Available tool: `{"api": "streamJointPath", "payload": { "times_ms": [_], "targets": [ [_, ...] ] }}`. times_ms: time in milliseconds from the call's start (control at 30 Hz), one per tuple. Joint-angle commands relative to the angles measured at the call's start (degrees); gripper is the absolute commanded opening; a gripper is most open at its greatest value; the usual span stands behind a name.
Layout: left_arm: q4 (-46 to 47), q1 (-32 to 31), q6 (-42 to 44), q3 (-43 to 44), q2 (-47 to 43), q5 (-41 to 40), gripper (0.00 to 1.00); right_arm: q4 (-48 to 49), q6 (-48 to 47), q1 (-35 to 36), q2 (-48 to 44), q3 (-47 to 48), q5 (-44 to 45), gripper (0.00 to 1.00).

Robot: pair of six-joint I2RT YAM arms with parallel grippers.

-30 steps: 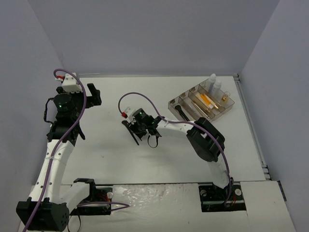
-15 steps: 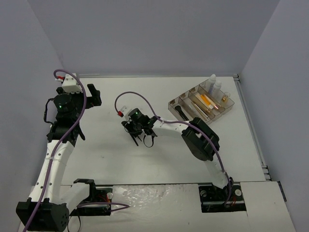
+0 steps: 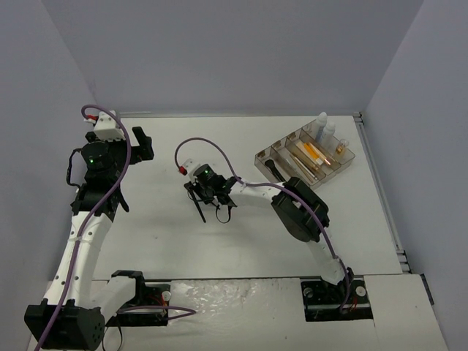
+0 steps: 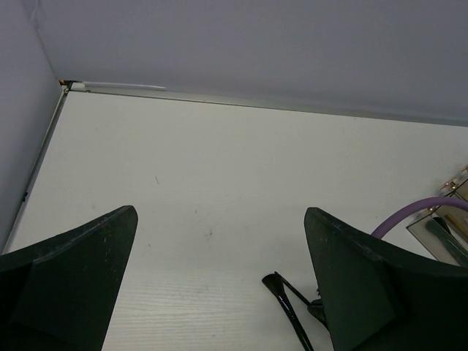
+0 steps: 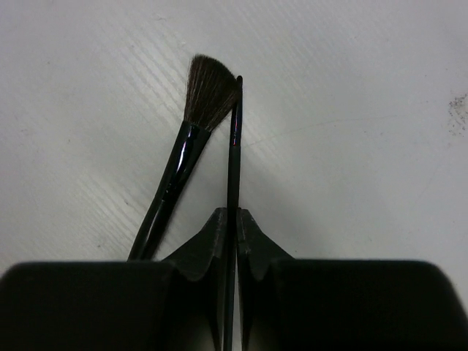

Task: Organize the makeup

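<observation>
Two white bottles [image 3: 322, 121] stand upright at the far corner of the smoky clear tray [image 3: 261, 155]. Inside the tray an orange white-capped tube [image 3: 314, 152] lies flat with thin tan sticks [image 3: 298, 158] alongside, a tiny amber vial [image 3: 341, 146] to its right and a black brush [image 3: 272, 169] at the left end. Well left of the tray, an angled-bristle brush [image 5: 179, 164] lies flat. Just beside it, a slim black brush [image 5: 233, 146] is pinched between the fingers of the right gripper [image 5: 229, 223].
</observation>
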Motion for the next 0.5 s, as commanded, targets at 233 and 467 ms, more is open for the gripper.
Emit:
{"api": "streamJointPath", "payload": {
  "times_ms": [233, 467],
  "targets": [
    [4.74, 0.50, -0.47, 1.39, -0.22, 0.77, 0.97, -0.15, -2.17, -7.42, -17.20, -16.95, 5.98, 0.00],
    [4.48, 0.52, 0.01, 1.65, -0.21, 0.69, 0.97, -4.80, -7.78, -14.72, -32.78, -24.40, 6.32, 0.00]
  ]
}}
